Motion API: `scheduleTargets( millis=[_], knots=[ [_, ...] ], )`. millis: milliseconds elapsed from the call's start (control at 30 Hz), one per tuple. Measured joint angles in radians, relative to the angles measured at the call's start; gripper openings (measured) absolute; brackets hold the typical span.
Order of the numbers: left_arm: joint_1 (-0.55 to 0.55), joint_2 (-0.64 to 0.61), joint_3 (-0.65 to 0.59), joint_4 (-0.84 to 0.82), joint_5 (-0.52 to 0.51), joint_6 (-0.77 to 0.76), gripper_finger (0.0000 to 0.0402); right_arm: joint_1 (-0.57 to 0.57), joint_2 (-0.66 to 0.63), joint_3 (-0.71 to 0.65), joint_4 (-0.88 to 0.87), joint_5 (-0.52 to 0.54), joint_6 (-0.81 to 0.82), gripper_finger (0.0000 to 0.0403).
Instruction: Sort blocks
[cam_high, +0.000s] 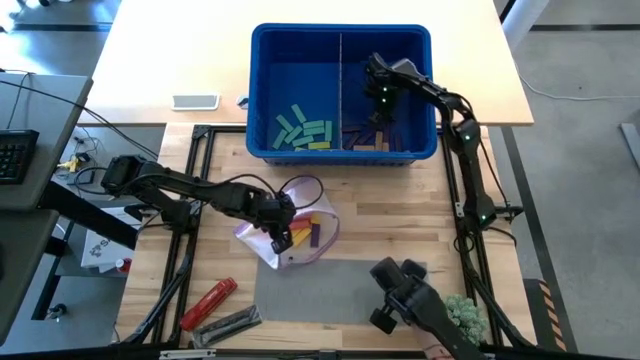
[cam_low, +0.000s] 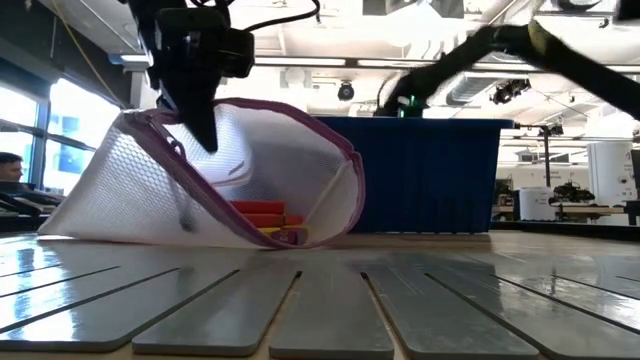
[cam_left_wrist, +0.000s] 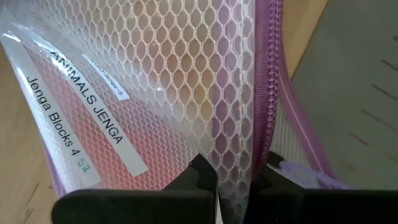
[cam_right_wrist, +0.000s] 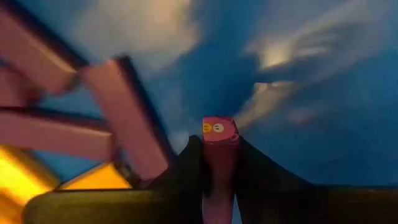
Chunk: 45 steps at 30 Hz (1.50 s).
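Note:
A blue bin (cam_high: 262, 90) stands at the table's far side. Its left half holds teal and lime blocks (cam_high: 303, 133), its right half purple and tan blocks (cam_high: 370, 140). My right gripper (cam_high: 380, 100) reaches down into the right half, shut on a pinkish-purple block (cam_right_wrist: 219, 130). Nearer the front, a white mesh bag (cam_low: 270, 170) with a purple zipper rests by its underside on the table. Red, yellow and purple blocks (cam_high: 308, 233) lie inside it. My left gripper (cam_high: 283, 238) is shut on the bag's upper rim. My left gripper pinches the bag's mesh wall (cam_left_wrist: 231, 163) beside the purple zipper between its two fingers, coming from above and slanting down. The rim (cam_low: 180, 135) is held up, so the mouth gapes, while the bag's underside stays on the table. My right gripper pinches the pinkish-purple block between its two fingers, which point down into the bin's right half. The block lies along the fingers, and its end face (cam_right_wrist: 220, 128), with two small eyes printed on it, juts past the fingertips. Whether that end touches anything I cannot tell.
A grey mat (cam_high: 330, 290) lies in front of the bag. A red cylindrical tool (cam_high: 208, 302) and a grey metal piece (cam_high: 225, 325) lie at the near left. A dark device (cam_high: 405, 295) and a green tuft (cam_high: 465, 315) sit near right, a white flat object (cam_high: 195, 101) far left.

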Motion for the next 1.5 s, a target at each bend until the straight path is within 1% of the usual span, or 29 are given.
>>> scheduleTargets(
  millis=[100,300,367,433,567,667,767,867,933,1033,1100,1200,1333,1500],
  knots=[
    [0.008,0.0,0.0,0.001,0.001,-0.03,0.0,0.011,-0.077,0.001,0.012,-0.003,-0.015,0.0038],
    [0.021,0.0,0.0,0.027,0.0,-0.042,0.0,0.02,-0.236,0.001,0.052,-0.109,-0.011,0.0038],
    [0.026,0.0,0.0,0.054,-0.001,-0.057,0.0,0.028,-0.294,0.001,0.07,-0.192,-0.026,0.0038],
    [0.027,0.0,0.0,0.072,-0.003,-0.064,0.0,0.04,-0.353,0.001,0.084,-0.313,-0.06,0.0038],
    [0.027,0.0,0.0,0.079,-0.013,-0.064,0.0,0.099,-0.474,0.003,0.087,-0.49,-0.135,0.0038],
    [0.027,0.0,0.0,0.081,-0.033,-0.061,0.0,0.173,-0.551,0.003,0.079,-0.616,-0.168,0.0038],
    [0.027,0.0,0.0,0.094,-0.034,-0.022,0.0,0.279,-0.609,0.003,0.083,-0.694,-0.112,0.0038],
    [0.024,0.0,0.0,0.113,-0.026,0.029,0.0,0.417,-0.656,0.003,0.074,-0.677,-0.031,0.0038],
    [0.023,0.0,0.0,0.112,-0.026,0.031,0.0,0.519,-0.682,0.003,0.066,-0.615,0.028,0.0038],
    [0.025,0.0,0.0,0.114,-0.026,0.031,0.0,0.666,-0.717,0.003,0.065,-0.495,0.105,0.0038],
    [0.026,0.0,0.0,0.123,-0.026,0.023,0.0,0.753,-0.733,0.003,0.067,-0.44,0.152,0.0038],
    [0.026,0.0,0.0,0.153,-0.027,0.008,0.0,0.857,-0.736,0.004,0.077,-0.4,0.197,0.0038],
    [0.025,0.0,0.0,0.204,-0.026,0.005,0.0,0.973,-0.708,0.004,0.104,-0.388,0.213,0.0038],
    [0.025,0.0,0.0,0.235,-0.016,-0.003,0.0,1.086,-0.637,0.004,0.082,-0.294,0.183,0.0038]
  ],
)
